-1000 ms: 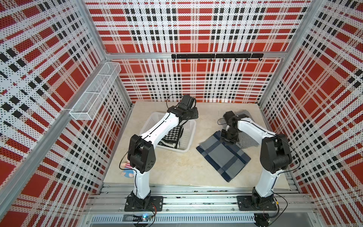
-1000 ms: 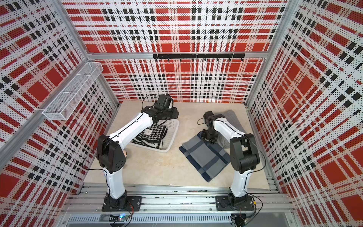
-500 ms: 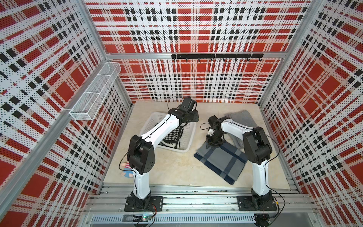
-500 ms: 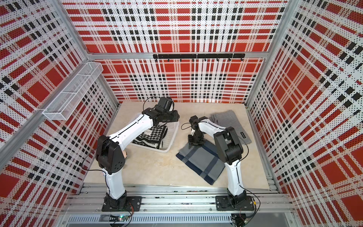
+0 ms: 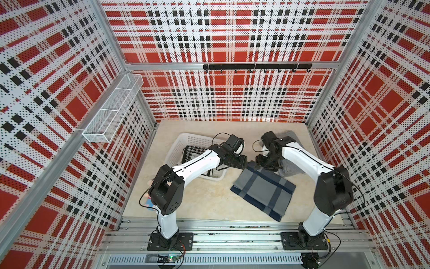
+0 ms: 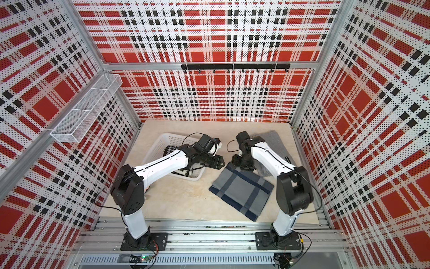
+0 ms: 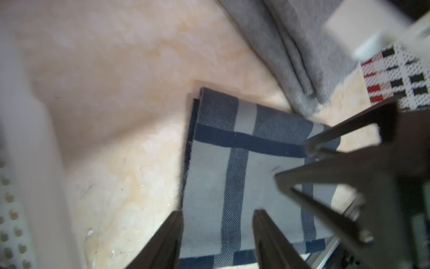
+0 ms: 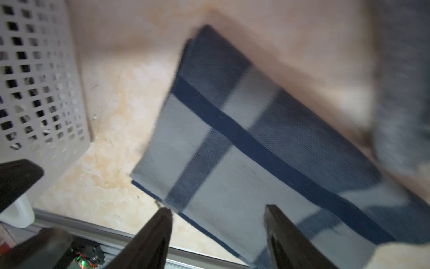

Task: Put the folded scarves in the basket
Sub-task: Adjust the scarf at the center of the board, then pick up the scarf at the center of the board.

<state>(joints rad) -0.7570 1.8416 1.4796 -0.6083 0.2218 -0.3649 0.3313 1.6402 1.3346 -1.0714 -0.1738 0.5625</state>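
The folded scarf (image 5: 264, 188) (image 6: 242, 191), grey with navy stripes, lies flat on the table to the right of the white lattice basket (image 5: 176, 144) (image 6: 158, 139). My left gripper (image 5: 242, 161) (image 7: 218, 212) hovers open over the scarf's far corner, nearest the basket. My right gripper (image 5: 260, 160) (image 8: 218, 208) faces it from the right, open over the same far end. Neither holds anything. The scarf (image 7: 221, 163) (image 8: 232, 151) fills both wrist views, with the basket wall (image 8: 46, 93) beside it.
A black-and-white houndstooth scarf (image 5: 193, 151) lies in the basket, partly under the left arm. A plain grey scarf (image 6: 274, 139) (image 7: 290, 46) lies at the back right, under the right arm. A wire-mesh shelf (image 5: 114, 111) hangs on the left wall, a black hook rail (image 5: 256, 67) on the back wall.
The right gripper stayed near the striped scarf's far corner. The left gripper moved right, out over the basket's edge toward that corner. Both have opened wider.
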